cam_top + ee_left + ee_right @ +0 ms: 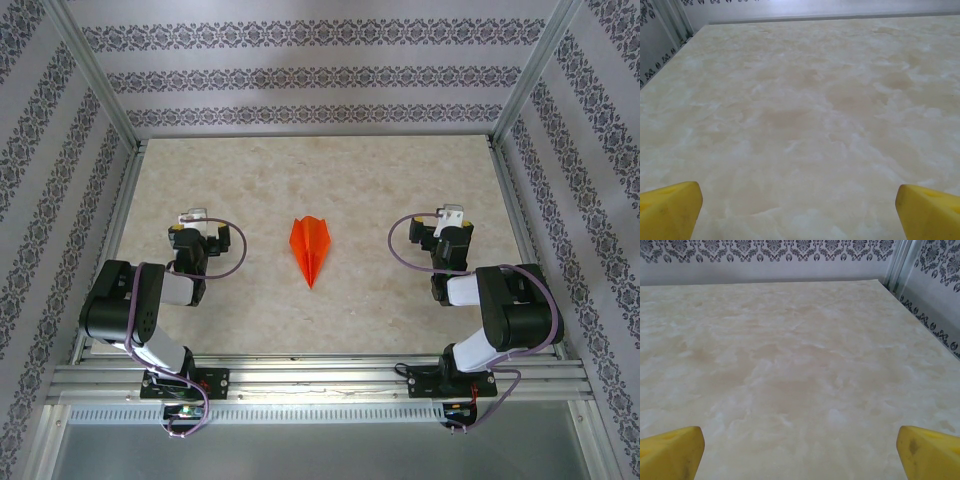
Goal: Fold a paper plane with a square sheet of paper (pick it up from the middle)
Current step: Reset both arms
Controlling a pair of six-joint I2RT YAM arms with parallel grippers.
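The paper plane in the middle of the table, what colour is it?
The paper plane is plain bright orange, clearest in the top external view.

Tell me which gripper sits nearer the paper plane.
Left, by a little. The left gripper sits left of the paper plane; the right gripper sits farther off on its right.

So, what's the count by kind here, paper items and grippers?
Orange paper plane: 1
Open, empty grippers: 2 (left gripper, right gripper)
Total: 3
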